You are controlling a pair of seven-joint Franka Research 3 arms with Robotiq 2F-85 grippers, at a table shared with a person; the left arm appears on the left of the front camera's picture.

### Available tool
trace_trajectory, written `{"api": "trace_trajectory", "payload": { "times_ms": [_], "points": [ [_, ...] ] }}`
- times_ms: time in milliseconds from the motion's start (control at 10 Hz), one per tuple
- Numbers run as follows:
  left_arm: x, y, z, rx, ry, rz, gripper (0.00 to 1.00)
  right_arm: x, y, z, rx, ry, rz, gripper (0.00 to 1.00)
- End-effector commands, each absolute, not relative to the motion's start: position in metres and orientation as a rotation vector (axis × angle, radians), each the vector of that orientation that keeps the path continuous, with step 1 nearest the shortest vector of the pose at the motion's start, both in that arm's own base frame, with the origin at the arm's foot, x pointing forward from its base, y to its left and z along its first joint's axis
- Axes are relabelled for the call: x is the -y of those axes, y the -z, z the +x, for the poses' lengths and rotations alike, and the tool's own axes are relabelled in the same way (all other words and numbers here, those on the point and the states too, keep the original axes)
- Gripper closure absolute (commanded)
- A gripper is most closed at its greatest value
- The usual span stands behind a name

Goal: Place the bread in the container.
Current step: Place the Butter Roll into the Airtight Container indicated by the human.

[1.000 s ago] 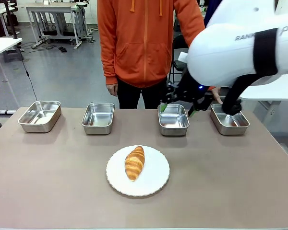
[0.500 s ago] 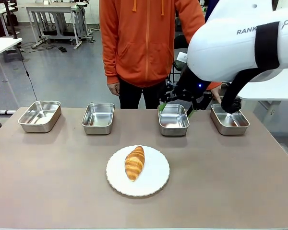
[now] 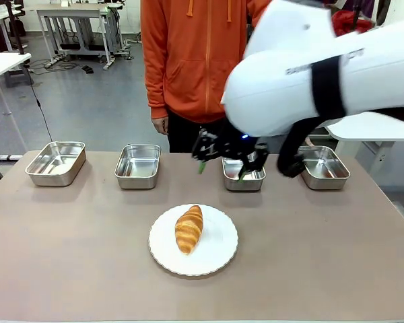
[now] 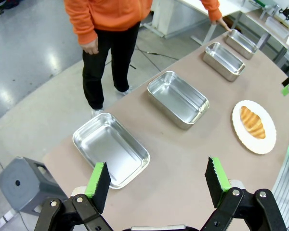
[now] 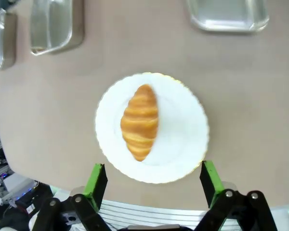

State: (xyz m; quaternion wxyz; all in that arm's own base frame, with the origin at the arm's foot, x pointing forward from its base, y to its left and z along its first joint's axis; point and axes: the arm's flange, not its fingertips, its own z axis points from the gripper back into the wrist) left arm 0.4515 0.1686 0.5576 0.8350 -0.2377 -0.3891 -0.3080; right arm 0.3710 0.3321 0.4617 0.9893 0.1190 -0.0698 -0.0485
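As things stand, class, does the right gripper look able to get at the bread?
Probably yes: the right gripper, open, points at the bread, which lies uncovered on the white plate, nothing between them.

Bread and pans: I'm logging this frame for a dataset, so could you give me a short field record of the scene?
bread: lying on the white plate, untouched
white plate: middle of the table, near side
steel pans: four in a row along the far side, nothing seen in them
right end effector: open, aimed down at the bread, apart from it
left end effector: open, holding nothing
person: standing at the far side
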Motion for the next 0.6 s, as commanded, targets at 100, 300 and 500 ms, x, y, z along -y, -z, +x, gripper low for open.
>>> {"api": "trace_trajectory", "payload": {
  "times_ms": [100,300,500],
  "points": [
    [-0.169,-0.559,0.451,0.838,0.657,-0.510,0.00,-0.389,-0.445,0.383,0.071,0.217,0.182,0.00],
    [-0.169,-0.559,0.451,0.838,0.657,-0.510,0.00,-0.414,-0.425,0.383,0.031,0.236,0.120,0.00],
    [-0.169,-0.559,0.451,0.838,0.657,-0.510,0.00,-0.428,-0.405,0.386,-0.011,0.218,0.078,0.00]
  ]
}}
